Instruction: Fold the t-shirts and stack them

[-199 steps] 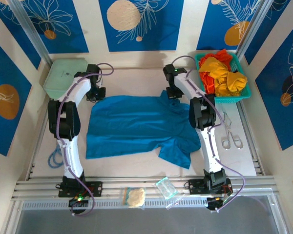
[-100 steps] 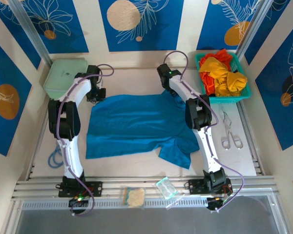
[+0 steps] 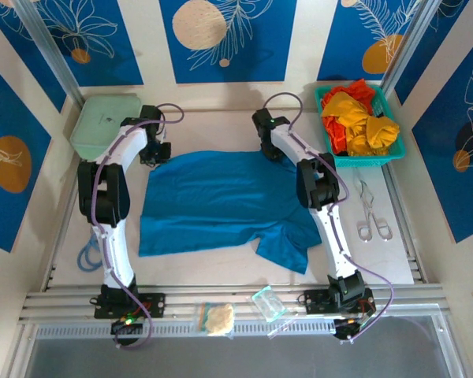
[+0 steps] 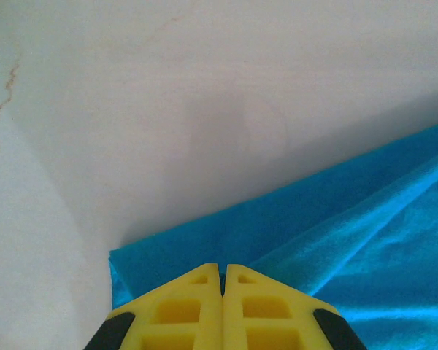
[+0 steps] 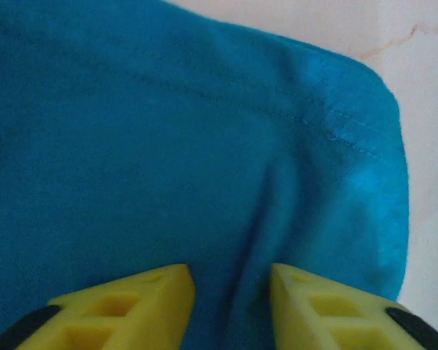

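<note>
Now | L gripper [image 4: 223, 271] pinching teal t-shirt [image 4: 365, 240] | R gripper [image 5: 231, 281] parted above it

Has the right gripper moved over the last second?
Yes. The right gripper has shifted left, away from the teal basket, over the far edge of the blue t-shirt.

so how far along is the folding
Done: blue t-shirt spread out. In hand: left hand shut on its far left corner, right hand open over the far right one. Left: every fold, plus the yellow and red shirts heaped in the basket.
</note>
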### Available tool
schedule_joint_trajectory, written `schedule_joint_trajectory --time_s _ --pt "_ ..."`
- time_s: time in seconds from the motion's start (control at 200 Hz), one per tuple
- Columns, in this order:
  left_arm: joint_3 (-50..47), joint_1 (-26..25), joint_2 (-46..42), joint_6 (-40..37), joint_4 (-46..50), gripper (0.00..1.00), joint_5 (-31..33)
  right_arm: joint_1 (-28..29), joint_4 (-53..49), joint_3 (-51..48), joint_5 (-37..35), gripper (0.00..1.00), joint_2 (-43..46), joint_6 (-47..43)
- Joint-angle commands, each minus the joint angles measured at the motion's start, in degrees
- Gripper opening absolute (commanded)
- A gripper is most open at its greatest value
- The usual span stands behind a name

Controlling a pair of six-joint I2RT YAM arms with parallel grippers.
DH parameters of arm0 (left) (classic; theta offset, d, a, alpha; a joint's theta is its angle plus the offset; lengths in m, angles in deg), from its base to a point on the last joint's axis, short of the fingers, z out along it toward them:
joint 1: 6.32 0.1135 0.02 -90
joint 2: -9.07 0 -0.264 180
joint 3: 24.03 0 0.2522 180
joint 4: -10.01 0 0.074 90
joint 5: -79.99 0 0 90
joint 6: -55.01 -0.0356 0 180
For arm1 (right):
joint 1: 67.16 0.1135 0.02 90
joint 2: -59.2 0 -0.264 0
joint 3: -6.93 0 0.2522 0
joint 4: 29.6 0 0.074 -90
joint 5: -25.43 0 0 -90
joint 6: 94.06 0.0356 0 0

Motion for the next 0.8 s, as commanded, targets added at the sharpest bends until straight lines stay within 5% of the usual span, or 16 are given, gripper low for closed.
schedule_joint_trajectory --time_s 0.0,0.46,0.795 --pt "-0.5 -0.5 -0.5 0.3 0.1 0.0 -0.9 -0.4 -0.5 -6.7 23.2 0.49 6.3 6.3" --pt "-1.3 -0.6 -0.8 0.9 -0.6 0.0 -1.9 -9.1 -0.6 -12.8 27.0 0.43 15.3 12.1" --pt "-1.0 -0.7 -0.7 0.8 -0.4 0.0 -1.4 -14.5 -4.2 -0.2 34.8 0.65 5.7 8.7"
